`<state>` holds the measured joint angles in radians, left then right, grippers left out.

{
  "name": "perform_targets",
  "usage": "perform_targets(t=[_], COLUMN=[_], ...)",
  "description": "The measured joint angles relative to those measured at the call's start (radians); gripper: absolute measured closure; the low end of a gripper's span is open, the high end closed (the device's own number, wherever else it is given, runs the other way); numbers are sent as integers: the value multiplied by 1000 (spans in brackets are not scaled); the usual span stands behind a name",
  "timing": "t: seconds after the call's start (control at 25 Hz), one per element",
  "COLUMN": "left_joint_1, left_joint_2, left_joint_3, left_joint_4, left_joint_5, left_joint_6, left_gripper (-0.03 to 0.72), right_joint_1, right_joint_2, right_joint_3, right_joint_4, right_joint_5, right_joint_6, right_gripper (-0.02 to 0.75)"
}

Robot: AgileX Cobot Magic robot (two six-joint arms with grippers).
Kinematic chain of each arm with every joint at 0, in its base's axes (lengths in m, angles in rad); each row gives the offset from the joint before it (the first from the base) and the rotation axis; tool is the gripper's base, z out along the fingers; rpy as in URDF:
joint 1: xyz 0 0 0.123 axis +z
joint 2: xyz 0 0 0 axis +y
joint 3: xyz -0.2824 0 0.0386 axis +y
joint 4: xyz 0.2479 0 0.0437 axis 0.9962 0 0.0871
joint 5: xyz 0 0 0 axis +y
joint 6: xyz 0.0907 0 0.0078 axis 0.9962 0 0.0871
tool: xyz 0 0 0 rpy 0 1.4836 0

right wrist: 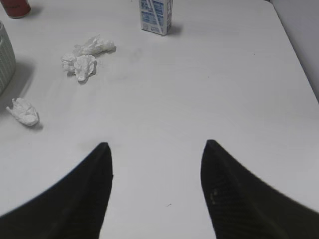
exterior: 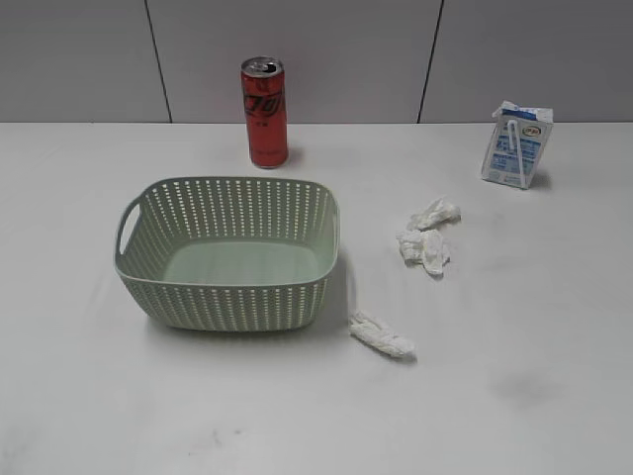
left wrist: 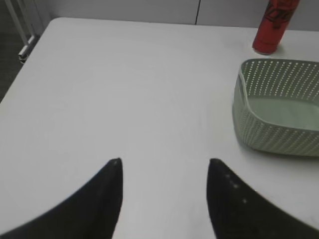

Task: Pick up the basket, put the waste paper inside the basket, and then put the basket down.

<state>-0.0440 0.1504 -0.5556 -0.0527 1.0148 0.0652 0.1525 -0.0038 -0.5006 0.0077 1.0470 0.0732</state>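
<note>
The pale green basket [exterior: 232, 297] stands empty on the white table, left of centre; it also shows at the right of the left wrist view [left wrist: 269, 134]. Three white waste paper wads lie to its right: one near its front right corner [exterior: 382, 335] [right wrist: 23, 111], two further back [exterior: 424, 249] [exterior: 435, 212] [right wrist: 82, 65] [right wrist: 97, 46]. My left gripper [left wrist: 165, 162] is open and empty over bare table, left of the basket. My right gripper [right wrist: 155, 144] is open and empty, nearer the camera than the wads. Neither gripper shows in the exterior view.
A red drink can [exterior: 264, 112] stands behind the basket and shows in the left wrist view [left wrist: 271, 25]. A blue-and-white carton [exterior: 518, 144] stands at the back right, also in the right wrist view [right wrist: 156, 16]. The table's left edge [left wrist: 22, 69] and right edge [right wrist: 294, 50] are visible.
</note>
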Motion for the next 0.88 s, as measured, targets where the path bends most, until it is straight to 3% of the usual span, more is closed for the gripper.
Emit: perform_targets(t=[0.16,0.24,0.56,0.72,0.88], left_joint_1=[-11,-15,-44,-146,-245], left_joint_2=[231,351,940,1202,1439], left_joint_3=[-40,-66,-306,-475,-627], left_joint_4=[-67,-110,-204,-195,-127], left_joint_5=[-106,-161,-204,-214,-200], left_joint_6=[0,0,64,67,-10], left_gripper=[120,86,90,109,111], right_joint_1=[0,0,0,0,0], right_joint_2=[0,0,0,0,0], right_joint_3=[0,0,0,0,0], right_joint_4=[0,0,0,0,0], right_joint_5=[0,0,0,0,0], right_joint_6=[0,0,0,0,0], right_gripper=[308,308,308,308,309])
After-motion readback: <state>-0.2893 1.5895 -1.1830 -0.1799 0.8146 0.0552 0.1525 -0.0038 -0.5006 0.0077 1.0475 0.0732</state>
